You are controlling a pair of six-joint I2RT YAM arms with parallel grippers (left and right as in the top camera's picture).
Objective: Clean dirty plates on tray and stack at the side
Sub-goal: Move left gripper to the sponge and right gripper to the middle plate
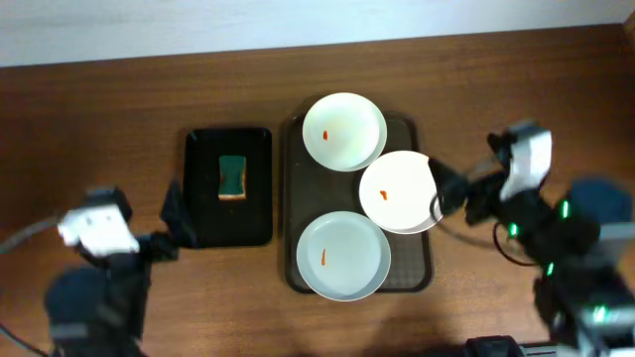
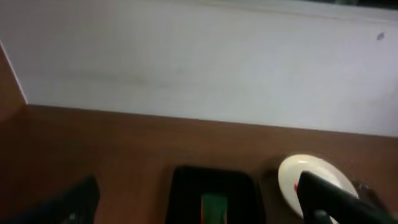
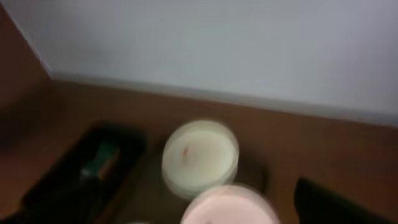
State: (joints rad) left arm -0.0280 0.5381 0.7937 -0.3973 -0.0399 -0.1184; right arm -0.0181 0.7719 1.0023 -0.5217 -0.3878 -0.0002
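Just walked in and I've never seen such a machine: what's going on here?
Two robot arms are set to clean dishes. Three white plates with small orange-red smears lie on the brown tray; a sponge sits on a smaller black tray beside it. Nothing is held: the left arm's fingers are open beside the black tray, the right arm's fingers open by the middle plate.

Blurred plates (image 3: 200, 157), nearest one cropped
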